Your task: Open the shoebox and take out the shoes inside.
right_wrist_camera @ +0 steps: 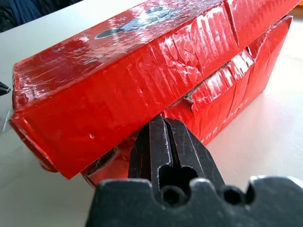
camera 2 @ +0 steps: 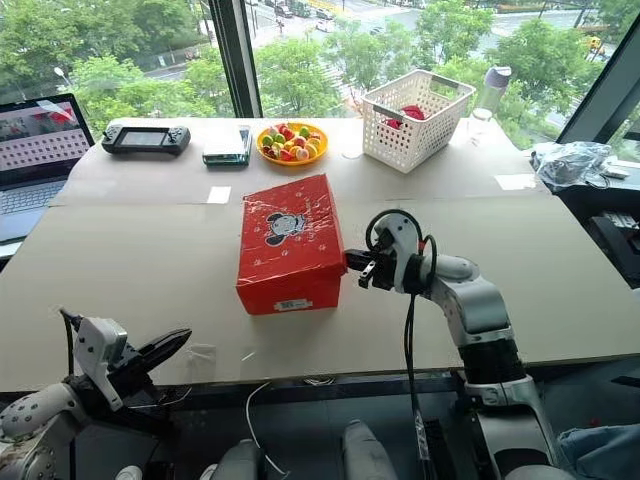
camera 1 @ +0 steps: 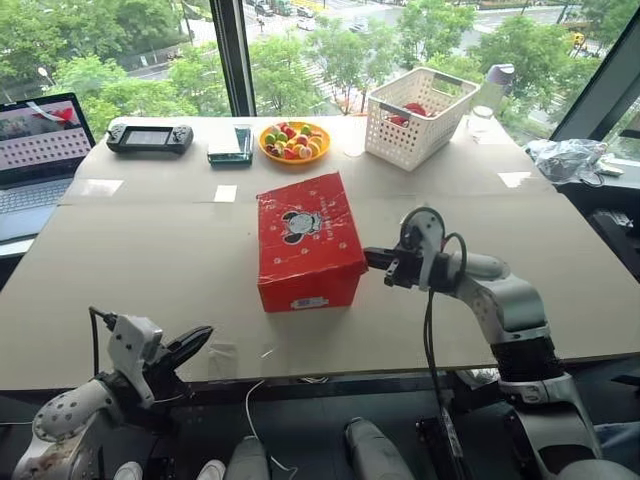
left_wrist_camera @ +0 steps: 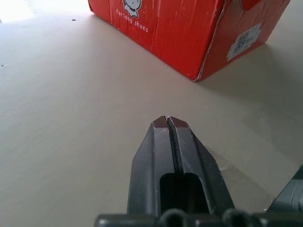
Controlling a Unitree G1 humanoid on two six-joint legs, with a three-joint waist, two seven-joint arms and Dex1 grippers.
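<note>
A red rectangular cardboard shoebox [camera 1: 308, 240] with a cartoon mouse drawn on its lid lies near the middle of the wide beige table [camera 1: 150, 280], its short end with a white label facing the near edge. The lid is down, though in the right wrist view its long edge stands slightly lifted above the torn side wall.

The right gripper [camera 1: 372, 259] reaches in from the right, its two black fingers pressed together, their tips at the box's right side just under the lid's edge [right_wrist_camera: 199, 90]; whether they actually touch the cardboard is hard to tell. The left gripper [camera 1: 203, 335] hangs at the near left edge of the table, well apart from the box, its fingers [left_wrist_camera: 165, 142] also pressed together and holding nothing, pointing toward the box's near left corner.

Along the far side of the table stand a white plastic lattice basket [camera 1: 420, 115] with something red inside, at the far right, an orange round bowl of coloured sweets [camera 1: 293, 141] behind the box, a small dark flat case [camera 1: 230, 144] to the left of the bowl, and a black handheld game console [camera 1: 150, 137] further left. An open laptop [camera 1: 38, 150] sits at the far left edge. A crumpled clear plastic bag [camera 1: 565, 157] lies off the table's far right corner.
</note>
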